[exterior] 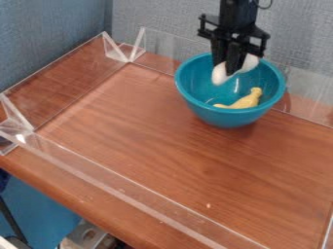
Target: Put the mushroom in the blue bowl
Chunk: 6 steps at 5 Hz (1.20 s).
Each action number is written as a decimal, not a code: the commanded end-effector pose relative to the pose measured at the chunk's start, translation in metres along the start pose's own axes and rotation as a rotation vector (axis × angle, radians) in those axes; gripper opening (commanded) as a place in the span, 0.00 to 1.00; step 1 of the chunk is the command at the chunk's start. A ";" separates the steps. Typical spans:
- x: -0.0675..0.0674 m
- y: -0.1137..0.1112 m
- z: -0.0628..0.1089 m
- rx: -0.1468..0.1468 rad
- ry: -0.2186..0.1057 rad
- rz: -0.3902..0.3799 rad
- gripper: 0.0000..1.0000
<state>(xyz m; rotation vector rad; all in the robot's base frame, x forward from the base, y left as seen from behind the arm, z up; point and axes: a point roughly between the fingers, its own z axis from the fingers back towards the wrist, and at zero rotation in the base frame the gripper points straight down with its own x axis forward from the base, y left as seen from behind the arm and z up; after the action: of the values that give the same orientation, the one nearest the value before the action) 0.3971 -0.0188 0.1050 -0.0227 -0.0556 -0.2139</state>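
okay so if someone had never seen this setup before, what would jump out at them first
The teal-blue bowl at the far right of the wooden table stands out most, with a yellow curved piece lying inside. Right above it hangs the black gripper, its jaws shut on a cream-white mushroom over the bowl's far rim.

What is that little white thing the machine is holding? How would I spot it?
Find the big teal-blue bowl at the far right of the wooden table. Just above it, the black end effector pinches the mushroom, a small cream-white piece. The yellow curved piece, by contrast, lies loose inside the bowl.
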 end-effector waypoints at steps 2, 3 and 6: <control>0.008 0.002 0.012 0.034 -0.057 -0.010 0.00; 0.008 -0.001 0.021 0.043 -0.072 -0.014 0.00; 0.009 -0.005 0.034 0.060 -0.094 -0.006 1.00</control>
<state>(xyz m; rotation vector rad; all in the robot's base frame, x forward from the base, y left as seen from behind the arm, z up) 0.3984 -0.0240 0.1057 0.0173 -0.0577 -0.2201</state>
